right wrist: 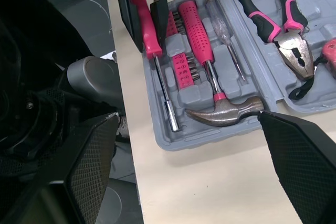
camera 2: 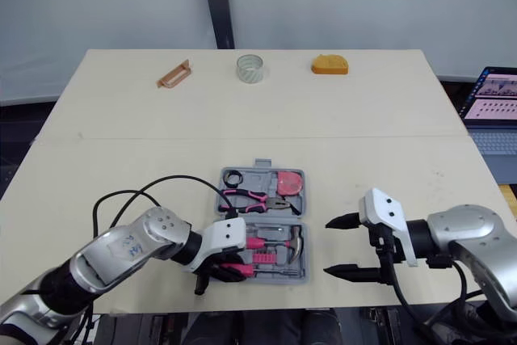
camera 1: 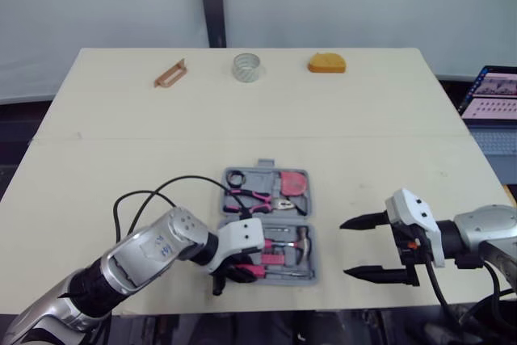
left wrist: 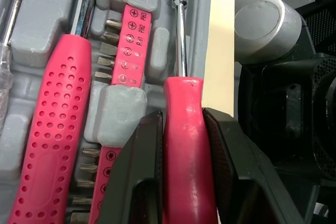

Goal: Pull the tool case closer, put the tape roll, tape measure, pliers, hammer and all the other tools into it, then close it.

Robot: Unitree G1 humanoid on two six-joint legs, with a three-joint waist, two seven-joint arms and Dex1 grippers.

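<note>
The grey tool case (camera 1: 260, 176) lies open near the table's front edge. Its far half holds pink-handled pliers (camera 1: 257, 198), a pink tape measure (camera 1: 292, 183) and a black ring (camera 1: 236, 178). Its near half holds a hammer (right wrist: 226, 109), a bit strip (left wrist: 131, 45) and a clear-handled screwdriver (right wrist: 223, 30). My left gripper (camera 1: 234, 274) is shut on a pink-handled driver (left wrist: 186, 145) that lies along the case's front rim. My right gripper (camera 1: 346, 248) hangs open to the right of the case, holding nothing. A clear glass cup (camera 1: 246, 67) and an orange block (camera 1: 326, 63) sit at the far edge.
A copper-coloured bracket (camera 1: 170, 73) lies at the back left of the table. A laptop (camera 1: 489, 98) stands beyond the table's right edge. A black cable (camera 1: 153, 195) loops over the table left of the case.
</note>
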